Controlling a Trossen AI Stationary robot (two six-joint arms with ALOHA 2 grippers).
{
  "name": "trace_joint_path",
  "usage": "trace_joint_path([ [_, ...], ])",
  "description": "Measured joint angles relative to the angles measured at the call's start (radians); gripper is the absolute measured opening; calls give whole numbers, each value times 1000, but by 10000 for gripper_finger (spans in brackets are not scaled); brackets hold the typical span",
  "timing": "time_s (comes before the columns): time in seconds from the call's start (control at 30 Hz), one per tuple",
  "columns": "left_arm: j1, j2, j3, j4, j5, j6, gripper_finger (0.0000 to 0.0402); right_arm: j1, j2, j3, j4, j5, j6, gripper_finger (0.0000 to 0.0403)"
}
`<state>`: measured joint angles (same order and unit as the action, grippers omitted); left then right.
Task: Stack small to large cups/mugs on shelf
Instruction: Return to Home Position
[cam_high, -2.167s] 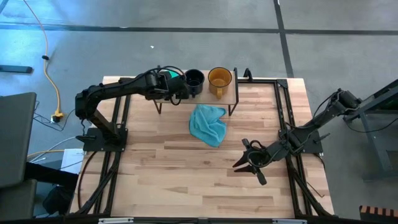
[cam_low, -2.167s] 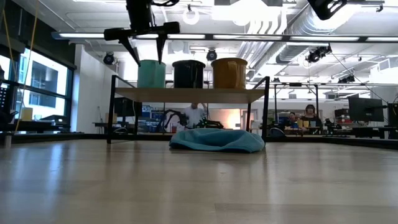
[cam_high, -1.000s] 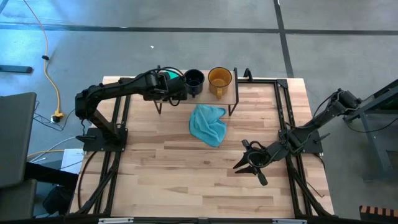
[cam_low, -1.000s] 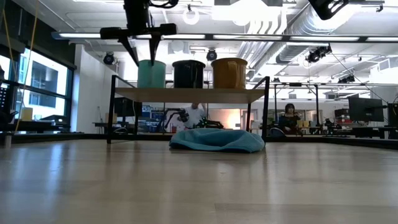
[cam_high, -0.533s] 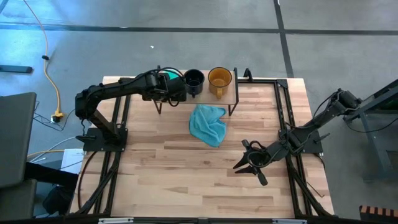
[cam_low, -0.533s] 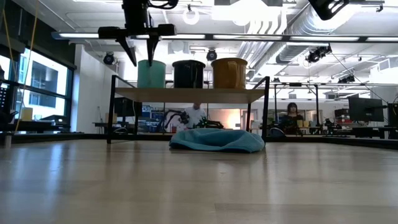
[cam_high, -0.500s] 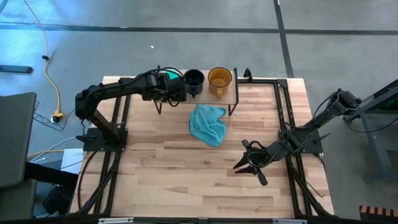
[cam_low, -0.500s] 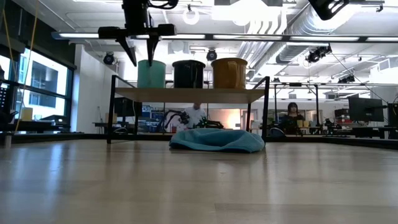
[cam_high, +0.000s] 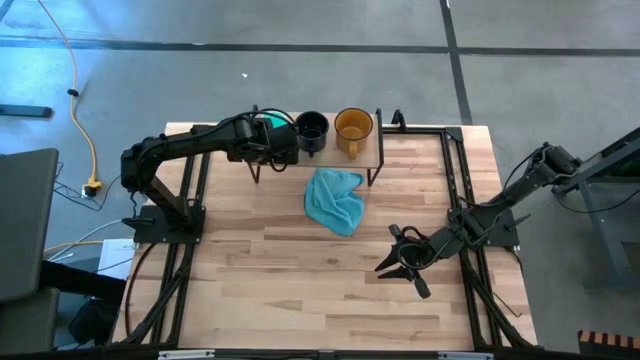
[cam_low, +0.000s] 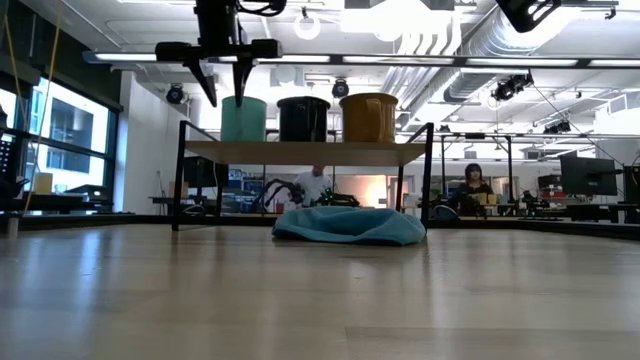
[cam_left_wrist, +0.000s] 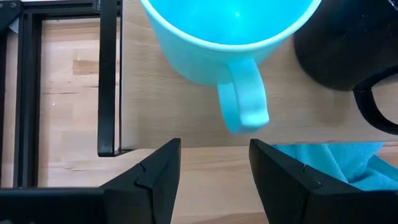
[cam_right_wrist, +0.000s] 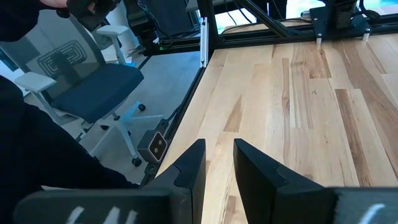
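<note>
Above the shelf (cam_low: 300, 152), hovering the left gripper (cam_low: 226, 98), splayed and empty, over the teal mug (cam_low: 244, 118), best rising straight before swinging home.

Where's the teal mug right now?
Low view: the teal mug stands on the shelf at its left end, beside the dark mug, with the left gripper open just above it.
</note>
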<state>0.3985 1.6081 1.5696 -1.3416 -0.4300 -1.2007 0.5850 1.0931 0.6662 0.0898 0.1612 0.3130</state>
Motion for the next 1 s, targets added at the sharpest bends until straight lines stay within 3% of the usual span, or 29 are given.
trace_joint_path([
  [0.13,-1,0,0,8,32,21,179,0,0,0,0,0,0,73],
  [0.27,-29,-11,0,0,169,167,179,0,0,0,-1,-1,26,73],
  [0.37,-87,-46,0,-36,256,286,179,0,0,0,-11,-14,56,73],
  [0.5,-179,-119,0,-61,270,392,179,-1,0,0,-7,-14,76,73],
  [0.77,-382,-339,0,-63,156,544,179,-65,-12,0,72,-14,42,73],
  [1.0,-591,-528,0,3,-90,592,179,-152,-48,0,133,-14,-59,73],
])
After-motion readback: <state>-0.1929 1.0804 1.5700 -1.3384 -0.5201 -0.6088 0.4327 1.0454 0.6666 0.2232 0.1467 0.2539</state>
